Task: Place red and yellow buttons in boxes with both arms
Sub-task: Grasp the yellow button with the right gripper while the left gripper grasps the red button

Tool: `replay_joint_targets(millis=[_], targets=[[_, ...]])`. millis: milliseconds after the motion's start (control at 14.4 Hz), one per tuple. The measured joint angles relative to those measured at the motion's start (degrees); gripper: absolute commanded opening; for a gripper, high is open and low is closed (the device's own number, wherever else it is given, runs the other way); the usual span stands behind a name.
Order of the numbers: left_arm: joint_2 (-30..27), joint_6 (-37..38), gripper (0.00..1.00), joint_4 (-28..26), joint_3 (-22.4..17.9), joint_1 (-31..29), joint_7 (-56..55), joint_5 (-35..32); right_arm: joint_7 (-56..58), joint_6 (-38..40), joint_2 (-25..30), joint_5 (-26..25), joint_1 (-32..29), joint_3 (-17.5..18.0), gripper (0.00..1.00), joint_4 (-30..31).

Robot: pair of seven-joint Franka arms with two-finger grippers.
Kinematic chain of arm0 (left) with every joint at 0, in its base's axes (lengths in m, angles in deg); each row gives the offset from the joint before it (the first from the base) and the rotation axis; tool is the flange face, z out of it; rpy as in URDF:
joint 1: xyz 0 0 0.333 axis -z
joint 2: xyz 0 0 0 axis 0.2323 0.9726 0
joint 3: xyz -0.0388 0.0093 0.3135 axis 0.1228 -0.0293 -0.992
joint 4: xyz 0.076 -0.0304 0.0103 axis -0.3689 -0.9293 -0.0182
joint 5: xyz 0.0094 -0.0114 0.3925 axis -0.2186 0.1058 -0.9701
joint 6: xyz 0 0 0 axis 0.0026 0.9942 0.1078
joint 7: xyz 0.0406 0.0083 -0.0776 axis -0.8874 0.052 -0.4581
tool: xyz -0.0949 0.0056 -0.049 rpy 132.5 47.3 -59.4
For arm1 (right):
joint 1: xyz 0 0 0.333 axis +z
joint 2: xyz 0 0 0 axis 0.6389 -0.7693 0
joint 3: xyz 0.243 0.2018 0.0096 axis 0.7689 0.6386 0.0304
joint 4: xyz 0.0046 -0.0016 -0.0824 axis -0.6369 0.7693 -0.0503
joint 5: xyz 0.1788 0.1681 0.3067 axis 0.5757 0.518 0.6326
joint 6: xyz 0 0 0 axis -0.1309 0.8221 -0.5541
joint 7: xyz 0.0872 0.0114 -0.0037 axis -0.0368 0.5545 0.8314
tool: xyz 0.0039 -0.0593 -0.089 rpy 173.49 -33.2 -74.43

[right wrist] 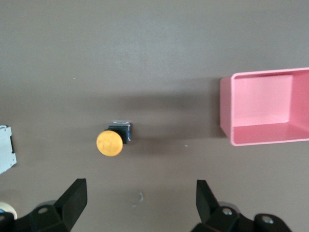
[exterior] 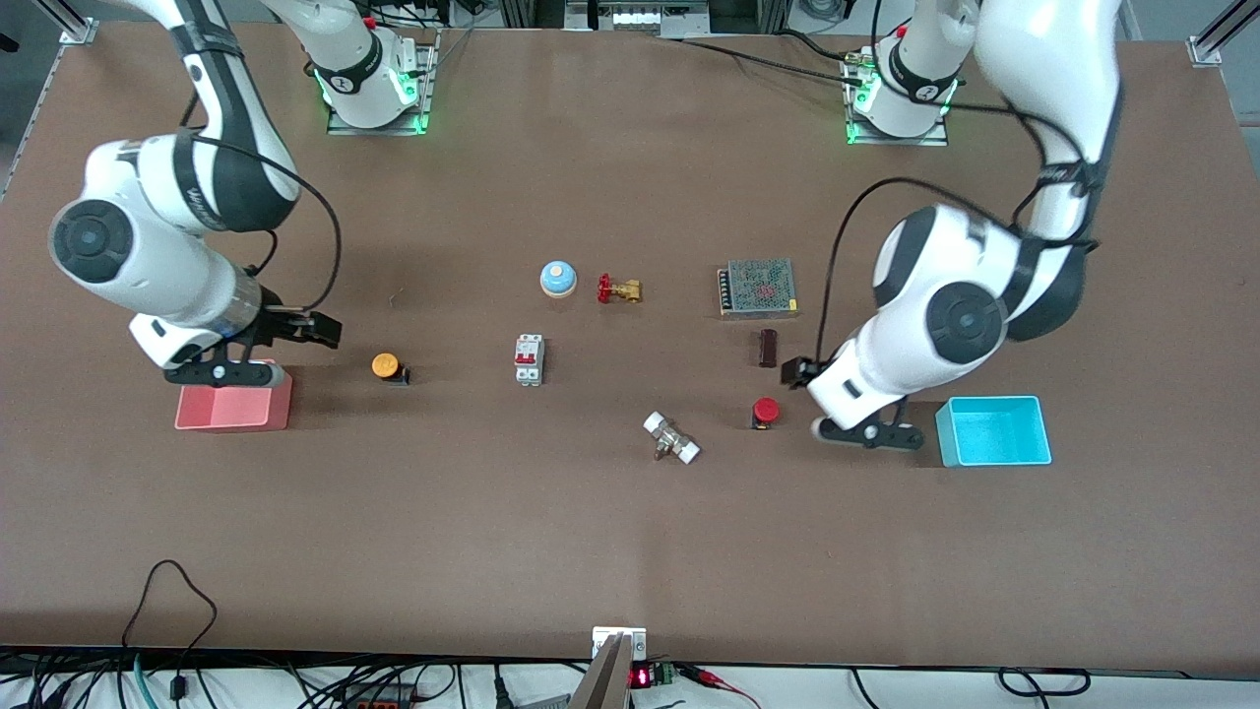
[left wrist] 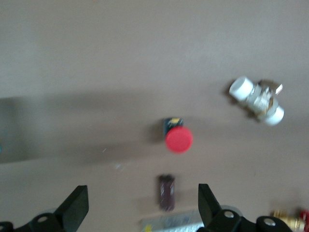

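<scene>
The orange-yellow button [exterior: 386, 366] stands on the table beside the pink-red box [exterior: 234, 408], toward the right arm's end. My right gripper [exterior: 226, 374] hangs open and empty over the box's rim. In the right wrist view the yellow button [right wrist: 109, 143] and the pink box [right wrist: 264, 107] lie ahead of the open right gripper [right wrist: 140, 200]. The red button [exterior: 765, 412] stands near the cyan box [exterior: 994, 431]. My left gripper [exterior: 871, 435] hangs open and empty over the table between them. In the left wrist view the red button [left wrist: 179, 139] lies ahead of the open left gripper [left wrist: 142, 205].
A blue bell [exterior: 557, 279], a brass valve with red handle [exterior: 618, 290], a white breaker [exterior: 529, 359], a white-capped fitting [exterior: 671, 438], a dark block [exterior: 768, 348] and a metal power supply [exterior: 757, 287] lie about the middle of the table.
</scene>
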Motion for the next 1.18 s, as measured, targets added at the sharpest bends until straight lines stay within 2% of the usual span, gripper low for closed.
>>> replay_joint_targets(millis=[347, 694, 764, 903, 972, 1042, 1181], targets=[[7.8, -7.7, 1.0, 1.7, -0.2, 3.7, -5.7, -5.3, -2.1, -7.4, -5.4, -1.7, 2.4, 0.0, 1.0, 0.6], [10.9, -16.2, 1.0, -1.9, -0.4, 5.4, -8.3, -5.7, -4.9, -12.0, -10.4, -3.5, 3.3, 0.0, 1.0, 0.6], [11.2, -16.6, 0.97, -2.3, -0.5, 5.4, -8.4, -5.7, -5.1, -12.6, -11.0, -3.5, 3.5, 0.0, 1.0, 0.6], [11.5, -16.9, 0.52, -2.7, -0.6, 5.4, -8.4, -6.3, -5.4, -13.3, -11.9, -4.0, 3.8, 0.0, 1.0, 0.6], [11.5, -16.9, 0.4, -2.7, -0.6, 5.4, -8.4, -6.8, -5.4, -13.7, -12.3, -4.2, 3.8, 0.0, 1.0, 0.6], [11.5, -16.9, 0.32, -2.8, -0.6, 5.4, -8.4, -7.0, -5.4, -14.2, -12.7, -4.4, 3.8, 0.0, 1.0, 0.6], [11.6, -16.9, 0.22, -2.9, -0.6, 5.5, -8.4, -7.0, -5.4, -14.8, -13.6, -4.6, 3.8, 0.0, 1.0, 0.6]])
